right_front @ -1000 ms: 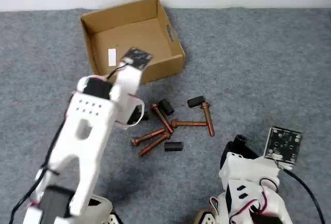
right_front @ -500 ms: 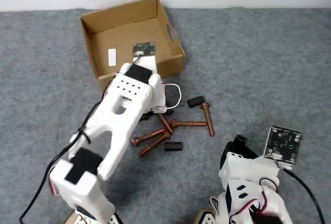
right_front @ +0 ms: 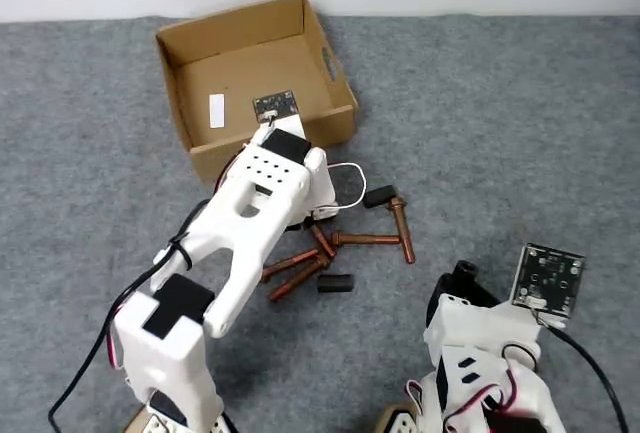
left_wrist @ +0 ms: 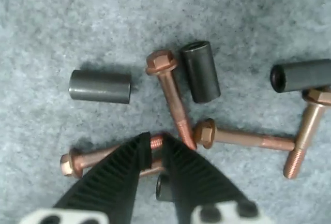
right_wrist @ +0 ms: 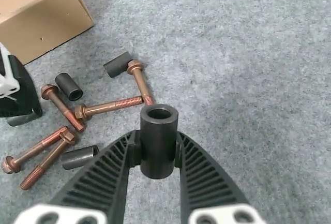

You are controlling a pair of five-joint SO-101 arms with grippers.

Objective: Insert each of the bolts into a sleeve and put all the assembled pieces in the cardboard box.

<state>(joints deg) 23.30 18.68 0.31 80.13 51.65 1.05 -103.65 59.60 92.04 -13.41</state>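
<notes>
Bolts point(left_wrist: 173, 102), copper-coloured metal with hex flange heads and threaded tips, lie in a loose crossed heap on the grey, felt-like desk point(right_front: 500, 133). They sit just in front of the open brown cardboard box point(right_front: 335, 118), and none is in it yet. Among them lie short dark sleeves point(left_wrist: 200, 71), smooth hollow cylinders, with a grey sleeve point(left_wrist: 100, 86) a little apart.

The left pincer point(left_wrist: 154, 140) hangs right over the heap, ribbed black jaws set narrow. A bolt's threaded end shows through the slim gap, and as far as I can tell it grips nothing.

Over to the right pincer point(right_wrist: 158, 149): it's clamped on a black sleeve point(right_wrist: 159, 128), upright with its bore facing up, well apart from the heap.

I read this as the bolt-picking step, with the sleeve ready and waiting. The next move calls for straddling one shank clear of its crossed neighbours, then lining its tip up with that bore. Round shanks should roll easily, though the fuzzy desk ought to damp that.
</notes>
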